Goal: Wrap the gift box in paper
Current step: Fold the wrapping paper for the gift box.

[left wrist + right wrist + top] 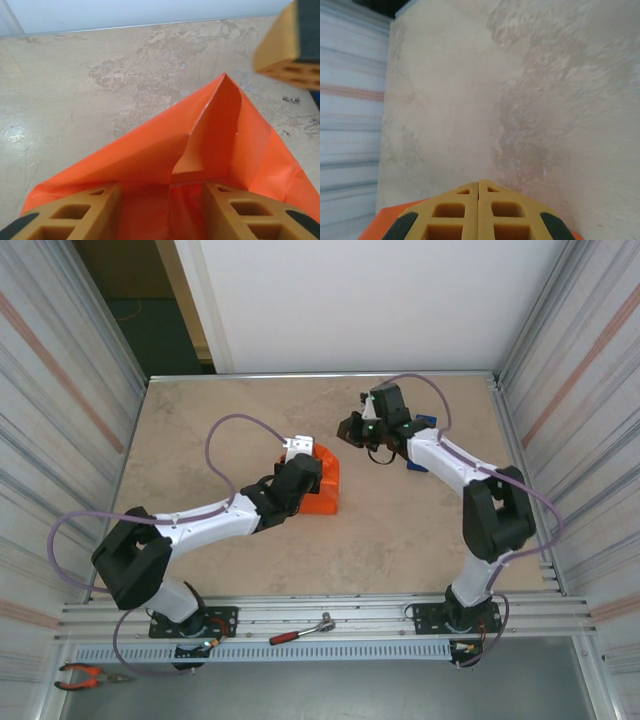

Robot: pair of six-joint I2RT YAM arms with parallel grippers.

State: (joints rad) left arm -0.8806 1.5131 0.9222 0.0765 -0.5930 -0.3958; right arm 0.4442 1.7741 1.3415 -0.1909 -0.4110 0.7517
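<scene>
Orange paper (pixel 322 485), thin and crease-prone, sits folded as a parcel at mid-bench; likely light and slippery. Left claw (pixel 162 195) half-open, planted astride the end fold, pinching nothing; right claw (pixel 479 187) shut, empty. Best taken by its pointed tip.

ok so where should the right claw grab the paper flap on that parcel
Probably the pointed tip of the paper flap, coming from the bare table beyond it: the flap tapers to a peak there, while the left claw sits at its base.
</scene>
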